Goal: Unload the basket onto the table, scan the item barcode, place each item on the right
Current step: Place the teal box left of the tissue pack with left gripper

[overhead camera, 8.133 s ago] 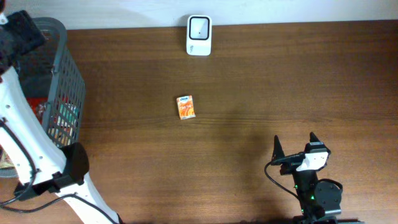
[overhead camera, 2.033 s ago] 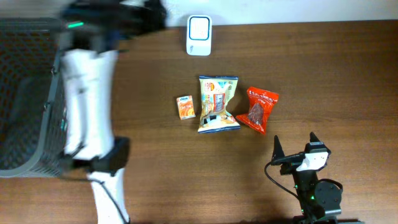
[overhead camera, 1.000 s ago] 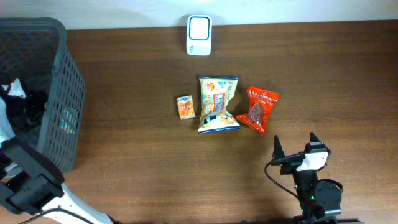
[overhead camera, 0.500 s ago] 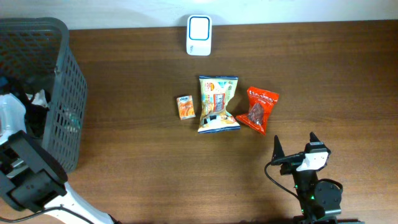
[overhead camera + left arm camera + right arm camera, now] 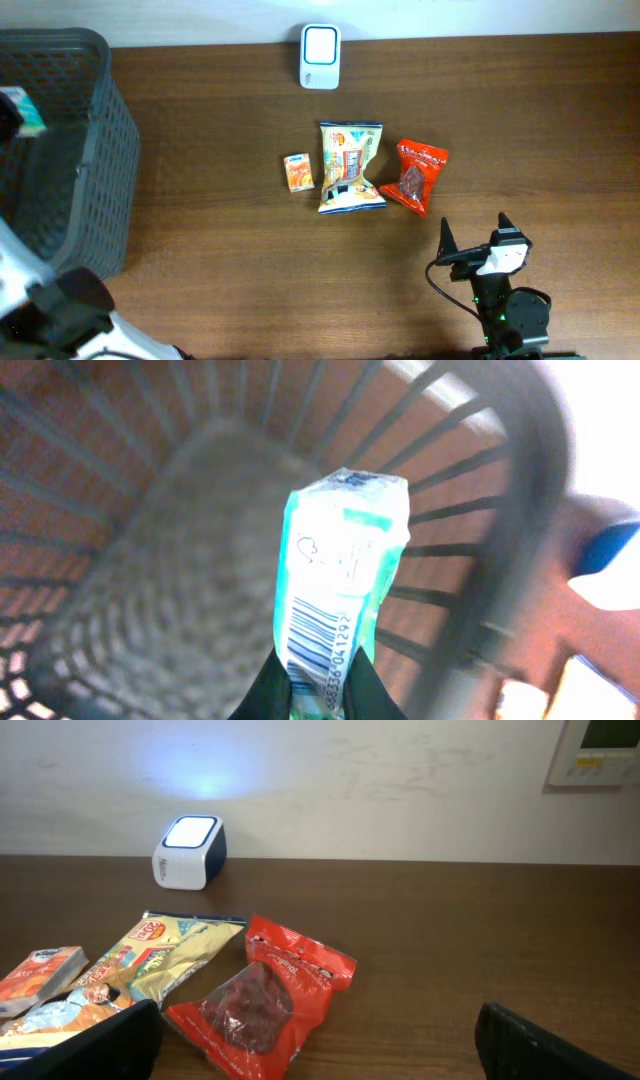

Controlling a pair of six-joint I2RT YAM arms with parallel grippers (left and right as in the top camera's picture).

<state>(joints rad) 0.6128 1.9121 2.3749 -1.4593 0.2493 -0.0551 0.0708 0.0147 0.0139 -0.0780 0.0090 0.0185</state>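
The left pincer (image 5: 312,698) is closed narrow on the lower end of a teal-and-white packet (image 5: 335,585), its dark fingers (image 5: 262,695) pinching the wrapper from both sides. The barcode (image 5: 318,640) on the packet's lower part faces the wrist camera. The packet stands upright out of the grip above the dark grey basket (image 5: 95,150), whose ribbed wall and floor fill the blurred wrist view behind it. From overhead the packet shows as a small teal patch at the 9 o'clock edge of the frame, over the basket's opening; the basket sits at the 9 o'clock end of the desk (image 5: 520,120). The white scanner (image 5: 320,43) stands at the desk's 12 o'clock edge, its window lit pale in the right wrist view, well apart from the held packet. Mid-desk lie three items in a row: a small orange box (image 5: 298,172), a yellow snack bag (image 5: 350,167) just at its 3 o'clock, and a red pouch (image 5: 414,176) at 3 o'clock of the bag, its edge seemingly touching the bag, though that is hard to tell from this height. The right pincer (image 5: 473,224) rests at 5 o'clock near the desk's front edge, jaws spread wide, holding nothing, pointing towards 12 o'clock
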